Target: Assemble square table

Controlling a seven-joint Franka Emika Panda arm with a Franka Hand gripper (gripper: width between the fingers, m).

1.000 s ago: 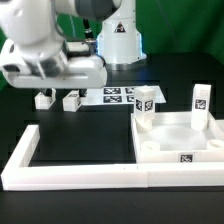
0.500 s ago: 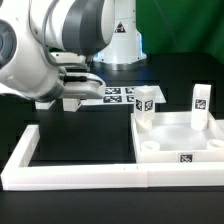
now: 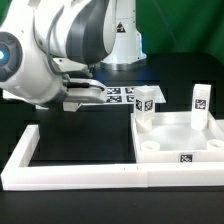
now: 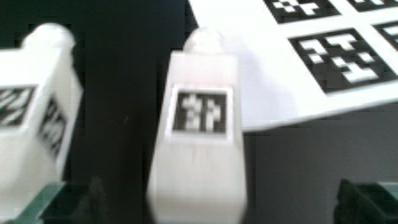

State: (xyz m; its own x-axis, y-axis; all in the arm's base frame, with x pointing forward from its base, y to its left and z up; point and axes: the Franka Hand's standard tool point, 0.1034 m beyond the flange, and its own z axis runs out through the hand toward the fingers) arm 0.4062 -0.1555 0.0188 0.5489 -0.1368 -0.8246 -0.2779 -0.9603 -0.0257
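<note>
The square table's white slab (image 3: 176,137) lies rim-up at the exterior view's right. One tagged leg block (image 3: 200,104) stands at its far right corner, and another (image 3: 146,101) stands at its far left corner. My gripper (image 3: 74,99) is low over two more leg blocks at the exterior view's left and mostly hides them. In the wrist view my gripper (image 4: 217,206) is open. A white tagged leg block (image 4: 199,125) lies between the dark fingertips (image 4: 79,202) with a gap on each side. A second leg block (image 4: 36,95) lies beside it.
The marker board (image 3: 116,95) lies just past my gripper and also shows in the wrist view (image 4: 320,50). The long white L-shaped border wall (image 3: 80,176) runs along the front and the exterior view's left. The robot's white base (image 3: 118,40) stands at the back.
The arm has swung and come down over the two leg blocks at the exterior view's left, and now covers them. The slab and the other legs have not moved.
</note>
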